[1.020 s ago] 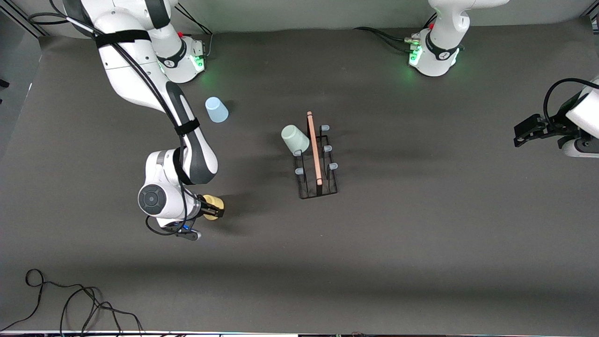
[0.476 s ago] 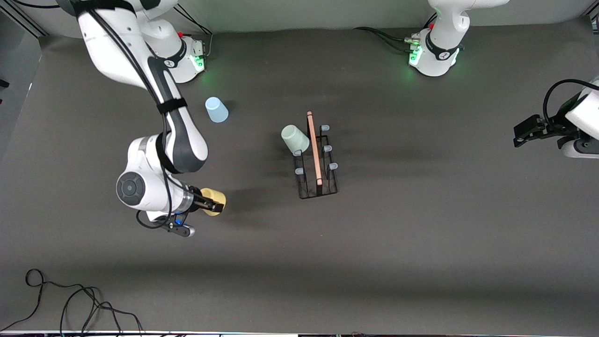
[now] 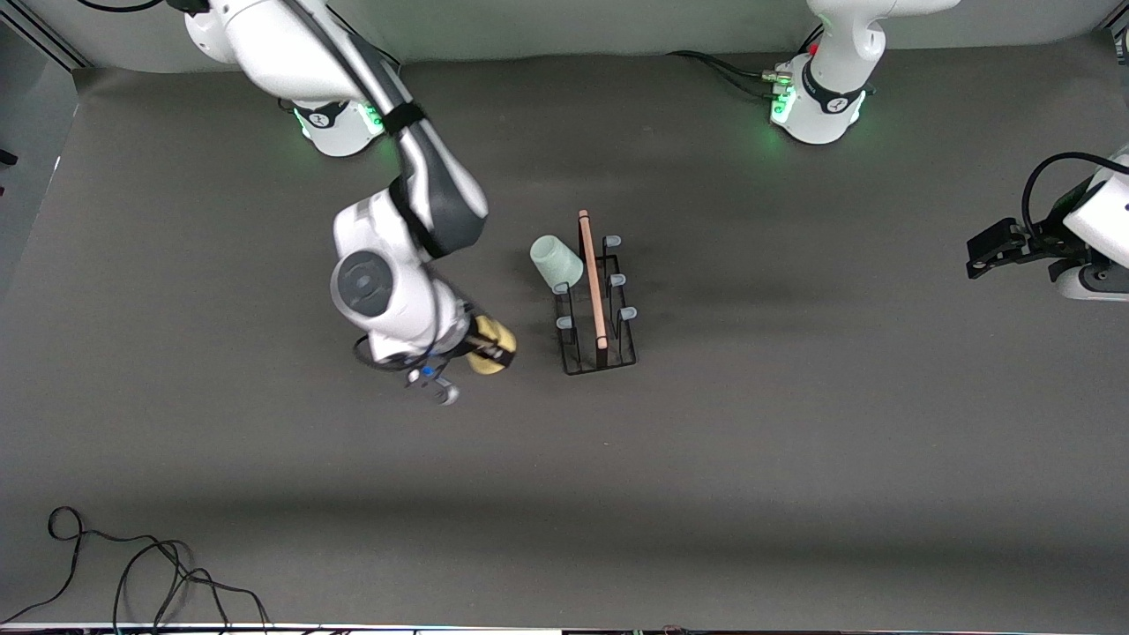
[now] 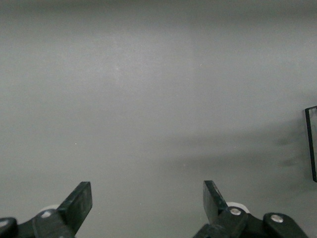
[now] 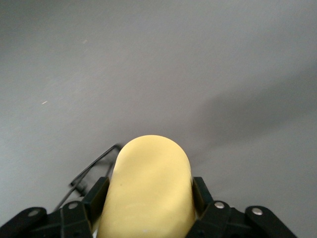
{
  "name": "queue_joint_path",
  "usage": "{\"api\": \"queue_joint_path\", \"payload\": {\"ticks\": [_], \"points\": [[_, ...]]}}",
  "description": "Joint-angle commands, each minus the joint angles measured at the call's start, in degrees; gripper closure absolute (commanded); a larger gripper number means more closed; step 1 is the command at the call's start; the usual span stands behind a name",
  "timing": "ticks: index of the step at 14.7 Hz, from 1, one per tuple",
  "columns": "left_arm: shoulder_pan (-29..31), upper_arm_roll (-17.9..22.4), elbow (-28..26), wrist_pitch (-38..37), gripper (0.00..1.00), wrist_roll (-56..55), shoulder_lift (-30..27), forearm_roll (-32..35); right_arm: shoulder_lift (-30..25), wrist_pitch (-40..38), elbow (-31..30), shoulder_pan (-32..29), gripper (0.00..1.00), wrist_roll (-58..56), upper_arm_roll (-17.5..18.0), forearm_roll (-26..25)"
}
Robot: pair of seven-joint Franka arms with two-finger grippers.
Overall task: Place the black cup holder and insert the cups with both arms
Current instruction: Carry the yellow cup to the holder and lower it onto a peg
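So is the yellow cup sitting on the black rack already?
No, the yellow cup is held in the right gripper over the table beside the black rack, not on a peg.

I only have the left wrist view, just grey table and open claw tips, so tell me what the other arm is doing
Observer: The right claw is shut on the small yellow plastic cup, above the table beside the thin black wire cup holder.
Operator: Any cups on it?
Observer: One: the pale green plastic cup sits tilted on a peg at the end nearer the robots' bases.
Operator: And where's my arm?
Observer: The left claw waits, open, at the left arm's end of the table.
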Motion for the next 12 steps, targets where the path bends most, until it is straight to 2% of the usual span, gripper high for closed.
{"api": "queue_joint_path", "payload": {"ticks": [1, 5, 12], "points": [[-0.58, 0.29, 1.14, -1.11, 0.0, -0.81, 0.41, 0.11, -0.15, -0.19, 2.71, 3.37, 0.98, 7.86, -0.8, 0.01], [-0.5, 0.37, 1.14, -1.1, 0.0, -0.72, 0.41, 0.11, 1.26, 1.39, 5.09, 5.57, 0.98, 13.67, -0.8, -0.17], [-0.58, 0.29, 1.14, -1.1, 0.0, -0.81, 0.41, 0.11, 5.3, 7.36, 5.0, 7.51, 0.98, 15.53, -0.71, -1.57]]}}
